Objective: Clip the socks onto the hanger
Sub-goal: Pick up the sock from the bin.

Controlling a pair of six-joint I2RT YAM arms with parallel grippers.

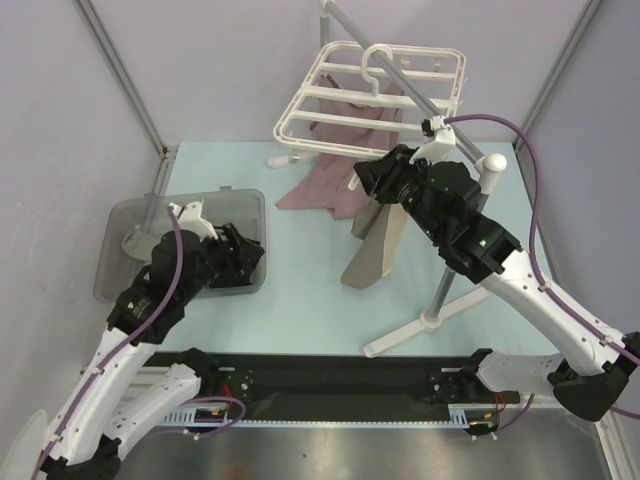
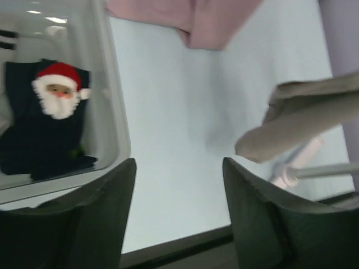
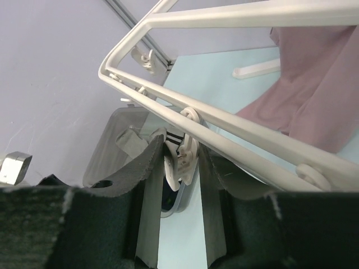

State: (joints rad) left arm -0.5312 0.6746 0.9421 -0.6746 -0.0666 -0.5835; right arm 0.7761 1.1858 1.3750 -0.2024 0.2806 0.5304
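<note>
Right gripper [image 3: 180,168] pinches a dangling clip [image 3: 187,150] on the hanger [image 3: 241,123], probably to spread it for a sock. Left gripper [image 2: 178,174] gapes empty just beside the bin [image 2: 115,112]. Santa sock [image 2: 47,129] lies inside, unclipped.

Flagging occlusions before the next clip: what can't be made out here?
- Top view: bin contents, partly under the left gripper.
- Left wrist: one Santa sock shows; rest of bin cut off by left edge.
- Left wrist: grey sock blurred, cut off at right edge.
- Right wrist: clip mouth, covered by right gripper.
</note>
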